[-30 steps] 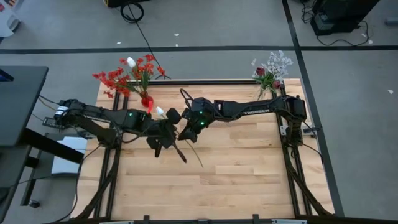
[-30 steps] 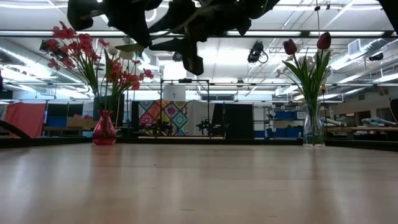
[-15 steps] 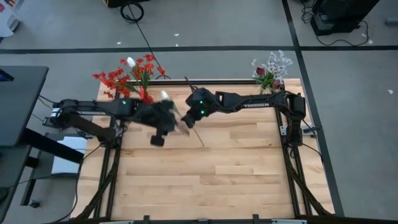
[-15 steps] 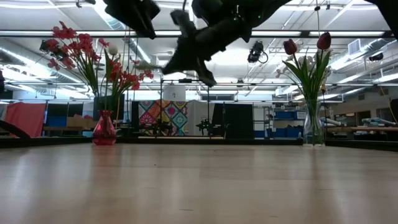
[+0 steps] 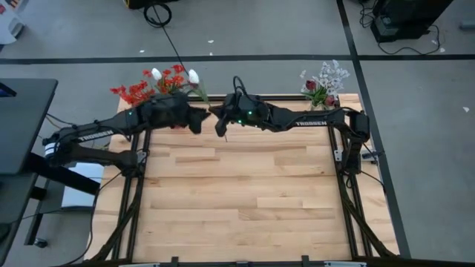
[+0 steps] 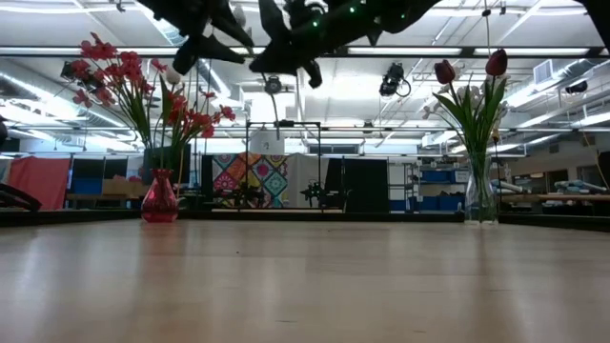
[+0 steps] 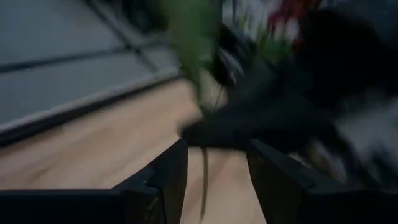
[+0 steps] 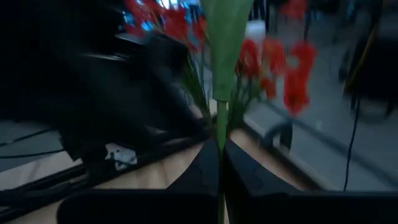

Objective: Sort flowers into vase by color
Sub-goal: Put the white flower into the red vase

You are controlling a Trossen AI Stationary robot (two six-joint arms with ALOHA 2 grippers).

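Between the two grippers, high over the table's far edge, a white tulip on a thin green stem is the flower in play. Its bud sits just beside the red bunch, and its stem runs down into the right gripper, whose fingers are clenched on it (the right wrist view shows the stem pinched between them). The left gripper is close beside it, fingers parted, with the stem hanging free in the gap.

Two vases stand at the far corners. The red vase holds the red flowers and one more white tulip, so two white tulips show in all. The clear vase holds two maroon tulips and pale sprigs. The wooden table spreads below both arms.
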